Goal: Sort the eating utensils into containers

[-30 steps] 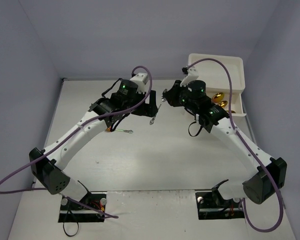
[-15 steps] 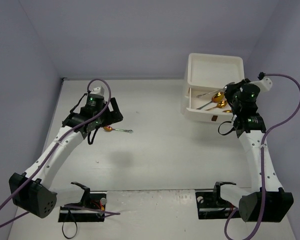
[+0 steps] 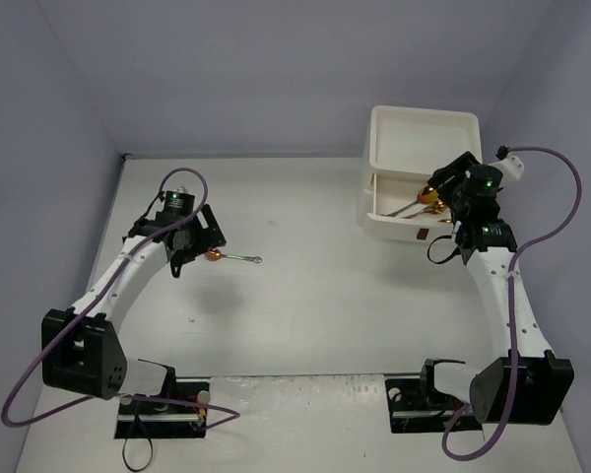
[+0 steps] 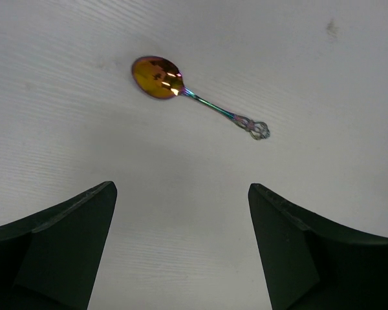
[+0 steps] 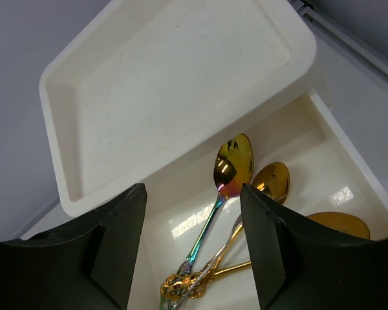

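Note:
One spoon (image 3: 234,257) with a gold bowl and a thin rainbow handle lies alone on the table's left half. In the left wrist view this spoon (image 4: 181,90) sits ahead of my open left gripper (image 4: 181,188), which hovers well above the table with nothing between its fingers. My left gripper (image 3: 199,239) is just left of the spoon. The cream cabinet (image 3: 424,138) stands at the back right with its top drawer (image 3: 399,225) pulled out. My right gripper (image 5: 193,190) hangs open over the drawer (image 5: 336,142). Under it lie a rainbow-handled spoon (image 5: 229,169) and two gold spoons (image 5: 273,181).
The cabinet's recessed top (image 5: 181,84) is bare. A brown handle (image 3: 423,235) marks the drawer front. Grey walls close in the table on the left, back and right. Both arm bases (image 3: 163,404) sit at the near edge.
Both arms have left the table's middle. The right arm swung to the drawer with a spoon and opened, and the spoon now lies in the drawer. The left arm drew back left.

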{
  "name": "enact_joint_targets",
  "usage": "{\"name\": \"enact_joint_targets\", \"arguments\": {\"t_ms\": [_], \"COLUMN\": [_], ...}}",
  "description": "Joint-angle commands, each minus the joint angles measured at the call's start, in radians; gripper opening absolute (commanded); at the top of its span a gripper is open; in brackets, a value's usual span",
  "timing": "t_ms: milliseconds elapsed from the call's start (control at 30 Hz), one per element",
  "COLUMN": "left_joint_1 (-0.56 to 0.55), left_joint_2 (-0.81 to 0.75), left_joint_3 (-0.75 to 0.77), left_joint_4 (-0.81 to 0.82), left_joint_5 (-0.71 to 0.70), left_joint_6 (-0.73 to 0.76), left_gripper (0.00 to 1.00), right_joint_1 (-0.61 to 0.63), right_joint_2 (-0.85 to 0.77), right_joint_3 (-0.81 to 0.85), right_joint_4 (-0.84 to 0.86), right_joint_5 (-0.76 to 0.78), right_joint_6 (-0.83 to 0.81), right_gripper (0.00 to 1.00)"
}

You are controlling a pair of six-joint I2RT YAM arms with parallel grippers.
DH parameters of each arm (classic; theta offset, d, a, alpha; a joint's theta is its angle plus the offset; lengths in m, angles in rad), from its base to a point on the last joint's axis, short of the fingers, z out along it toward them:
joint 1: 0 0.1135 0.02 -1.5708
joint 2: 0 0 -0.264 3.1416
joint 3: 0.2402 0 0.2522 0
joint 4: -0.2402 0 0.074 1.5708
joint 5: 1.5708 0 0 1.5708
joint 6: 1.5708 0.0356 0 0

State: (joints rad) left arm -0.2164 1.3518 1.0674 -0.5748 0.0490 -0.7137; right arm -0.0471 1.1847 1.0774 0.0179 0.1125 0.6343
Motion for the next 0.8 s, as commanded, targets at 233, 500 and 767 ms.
{"name": "enact_joint_targets", "arguments": {"t_ms": [233, 500, 767], "left_joint_1": [0.169, 0.206, 0.207], "left_joint_2": [0.275, 0.399, 0.478], "left_joint_3": [0.096, 0.119, 0.118], "left_joint_4": [0.081, 0.167, 0.260], "left_joint_5": [0.202, 0.255, 0.317], "left_joint_6": [0.214, 0.278, 0.291], "left_gripper": [0.68, 0.58, 0.47], "right_joint_1": [0.013, 0.023, 0.023], "right_joint_2": [-0.066, -0.096, -0.099], "right_joint_3": [0.031, -0.013, -0.028], "right_joint_4": [0.053, 0.053, 0.051], "right_joint_5": [-0.122, -0.177, -0.245], "right_joint_6": [-0.117, -0.136, -0.156], "right_gripper": [0.58, 0.59, 0.59]}}
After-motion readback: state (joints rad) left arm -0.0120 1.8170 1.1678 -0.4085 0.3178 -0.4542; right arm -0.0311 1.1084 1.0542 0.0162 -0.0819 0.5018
